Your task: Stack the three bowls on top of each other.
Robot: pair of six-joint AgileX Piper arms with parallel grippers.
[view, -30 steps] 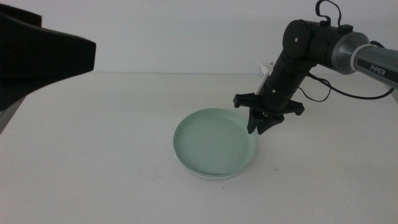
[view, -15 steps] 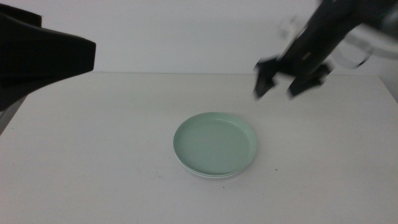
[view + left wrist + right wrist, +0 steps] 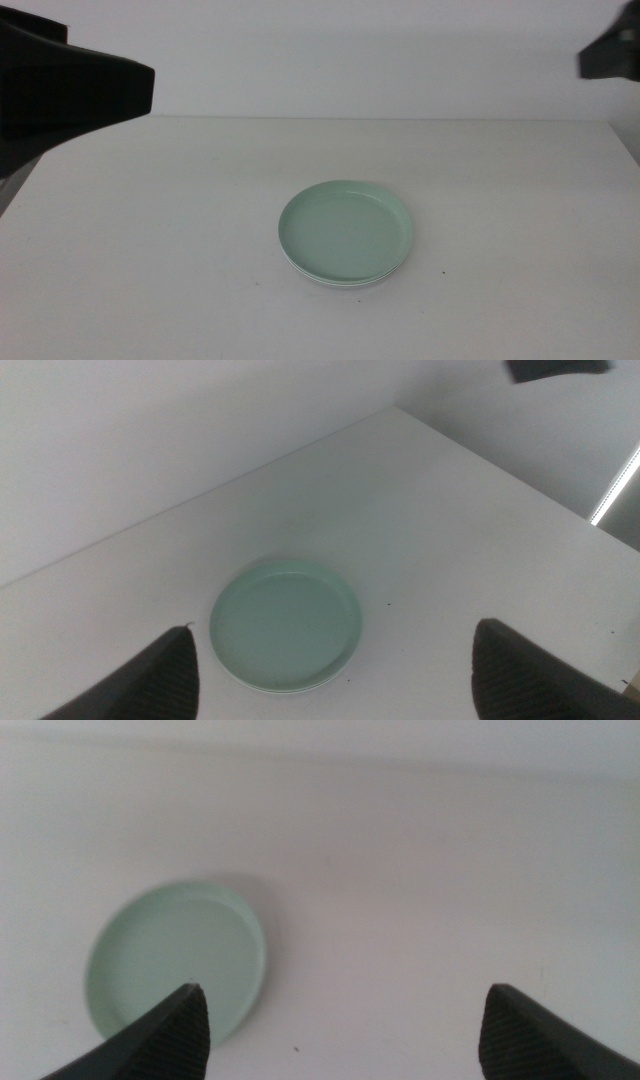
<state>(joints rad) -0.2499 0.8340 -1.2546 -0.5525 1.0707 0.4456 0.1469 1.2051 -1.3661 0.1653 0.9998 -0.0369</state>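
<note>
White surface carries the three bowls stacked at its centre, mint green on top. Both hands spread wide: right hand high at far right, left hand raised at left.

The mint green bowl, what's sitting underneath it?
Under the mint green bowl a thin pale rim peeks out at the near edge, so something is stacked below. How many bowls lie there, and their colours, is covered.

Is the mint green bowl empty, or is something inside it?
Empty. The mint green bowl shows only bare inner surface in all views, and it sits on top of another bowl's pale rim.
</note>
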